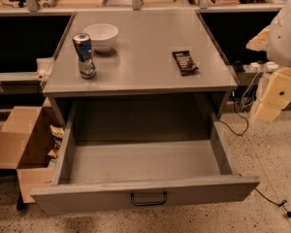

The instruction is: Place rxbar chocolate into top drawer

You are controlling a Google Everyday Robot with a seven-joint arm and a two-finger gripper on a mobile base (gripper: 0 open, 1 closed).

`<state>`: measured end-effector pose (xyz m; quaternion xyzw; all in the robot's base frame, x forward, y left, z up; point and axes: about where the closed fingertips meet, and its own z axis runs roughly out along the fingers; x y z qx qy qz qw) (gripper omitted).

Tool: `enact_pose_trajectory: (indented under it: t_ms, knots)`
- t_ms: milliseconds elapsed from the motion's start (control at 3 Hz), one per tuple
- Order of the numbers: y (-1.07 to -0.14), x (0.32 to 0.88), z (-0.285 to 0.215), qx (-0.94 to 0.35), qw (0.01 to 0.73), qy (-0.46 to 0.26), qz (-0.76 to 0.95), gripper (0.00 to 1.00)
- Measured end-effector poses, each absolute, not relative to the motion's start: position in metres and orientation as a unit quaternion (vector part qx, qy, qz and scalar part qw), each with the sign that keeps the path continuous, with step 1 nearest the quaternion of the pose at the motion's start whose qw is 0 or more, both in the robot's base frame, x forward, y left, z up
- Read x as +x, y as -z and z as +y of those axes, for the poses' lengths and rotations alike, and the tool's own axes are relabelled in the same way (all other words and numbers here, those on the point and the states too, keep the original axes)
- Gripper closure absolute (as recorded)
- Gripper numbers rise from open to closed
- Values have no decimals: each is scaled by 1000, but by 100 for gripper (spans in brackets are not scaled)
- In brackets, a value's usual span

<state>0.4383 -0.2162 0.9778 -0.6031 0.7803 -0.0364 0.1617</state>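
Note:
The rxbar chocolate [185, 62], a small flat bar in a dark wrapper with pale lettering, lies on the right part of the grey countertop [145, 42]. The top drawer [145, 191] is pulled wide open below the counter, with a black handle [149, 198] at the centre of its front panel. Nothing shows inside it. My gripper [267, 109], pale yellow under a white arm, hangs at the far right edge, off the counter's right side. It is well apart from the bar and holds nothing that I can see.
A blue-silver drink can [84, 55] stands at the counter's left, with a white bowl [101, 36] behind it. An open brown cardboard box [19, 144] sits on the floor left of the drawer. Cables [242, 125] run over the floor at the right.

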Motion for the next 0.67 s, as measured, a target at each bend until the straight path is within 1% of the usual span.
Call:
enact_pose_trajectory:
  t_ms: [333, 667]
  knots:
    - [-978, 438, -216, -603, 162, 36, 780, 0]
    - [-969, 471, -219, -564, 191, 21, 803, 0]
